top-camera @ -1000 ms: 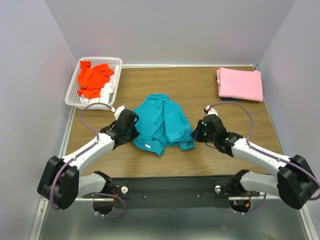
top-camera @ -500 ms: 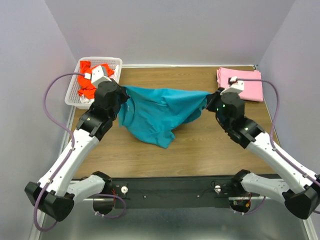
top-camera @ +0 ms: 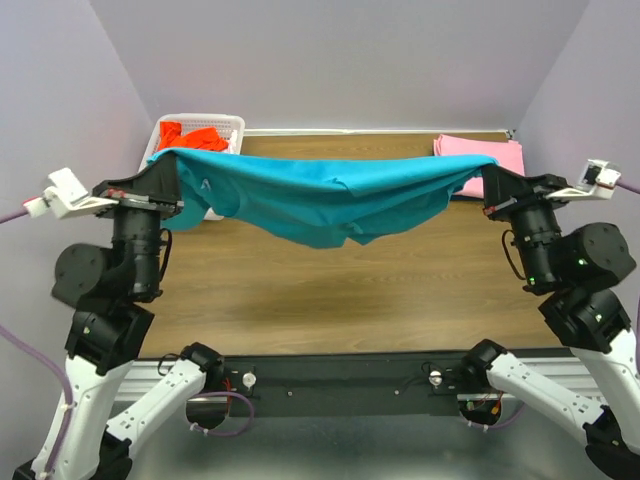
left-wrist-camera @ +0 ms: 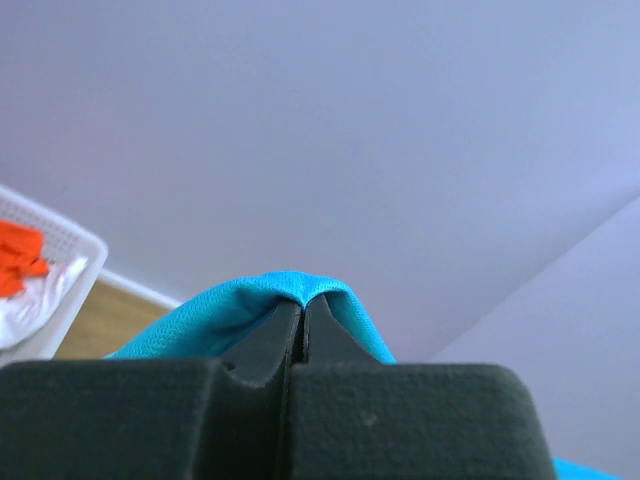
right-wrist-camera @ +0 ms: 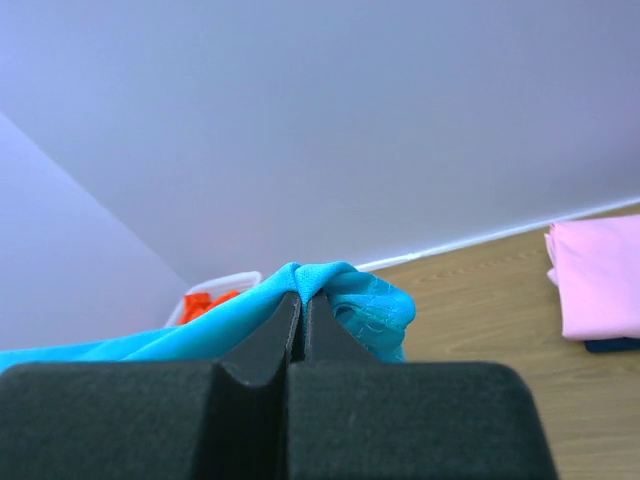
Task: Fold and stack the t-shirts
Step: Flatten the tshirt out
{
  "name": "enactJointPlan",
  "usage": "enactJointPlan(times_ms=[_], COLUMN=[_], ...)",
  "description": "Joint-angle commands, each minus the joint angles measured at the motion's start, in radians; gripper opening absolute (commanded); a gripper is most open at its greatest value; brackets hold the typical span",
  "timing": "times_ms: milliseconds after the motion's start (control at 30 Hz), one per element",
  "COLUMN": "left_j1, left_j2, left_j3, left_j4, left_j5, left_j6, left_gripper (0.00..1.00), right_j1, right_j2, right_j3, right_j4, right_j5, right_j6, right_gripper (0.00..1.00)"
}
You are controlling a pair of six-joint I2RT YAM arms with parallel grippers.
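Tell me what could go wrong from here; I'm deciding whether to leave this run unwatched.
The left tool and the right tool each pinch only a small fold of the teal t-shirt at the tips; a slip would drop one end.
The shirt hangs bunched and sagging in the middle, so it may land creased.
Its ends hang near the basket and the pink t-shirt; lowering could snag or disturb them.
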Motion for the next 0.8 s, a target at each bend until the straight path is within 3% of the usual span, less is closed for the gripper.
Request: enactJointPlan(times_ms=[0,167,300,400,433,500,600,633,700,733,767], left_j1=[0.003,0.003,0.019,0.093,0.168,0.223,0.26,0.26,0.259,0.257,0.248], left_j2=[-0.021,0.077,0.282,0.426,0.538,0.667,0.957,1.093,1.2,1.264,1.278], left_j3=[0.002,0.025,0.062,0.09,0.097,0.113,0.269,0.384,0.488,0.561,0.579], left_j4=[0.057,0.037,0.025,0.038,0.064,0.095,0.033,-0.041,-0.098,-0.136,-0.146], left_j5=[0.013,-0.083,-0.102,0.019,0.124,0.193,0.282,0.311,0.349,0.369,0.394], left_j6=[0.019,0.027,0.05,0.068,0.07,0.067,0.085,0.097,0.111,0.126,0.137], left_gripper=[0.0,0.0,0.0,0.0,0.0,0.0,0.0,0.18,0.27,0.35,0.42], right_j1=[0.003,0.003,0.003,0.003,0.0,-0.014,-0.189,-0.327,-0.403,-0.42,-0.422], right_j2=[-0.044,-0.05,0.008,0.099,0.13,0.231,0.371,0.481,0.601,0.647,0.696], right_j3=[0.018,-0.002,-0.044,-0.088,-0.103,-0.148,-0.174,-0.177,-0.162,-0.138,-0.134], right_j4=[-0.053,-0.098,-0.177,-0.22,-0.229,-0.231,-0.23,-0.225,-0.227,-0.234,-0.233], right_j5=[-0.093,0.004,0.151,0.307,0.356,0.365,0.137,-0.042,-0.118,-0.126,-0.152], right_j6=[0.016,0.036,0.081,0.114,0.128,0.159,0.18,0.181,0.171,0.167,0.176], right_gripper=[0.01,0.01,0.04,0.07,0.09,0.1,0.17,0.38,0.64,0.86,0.97])
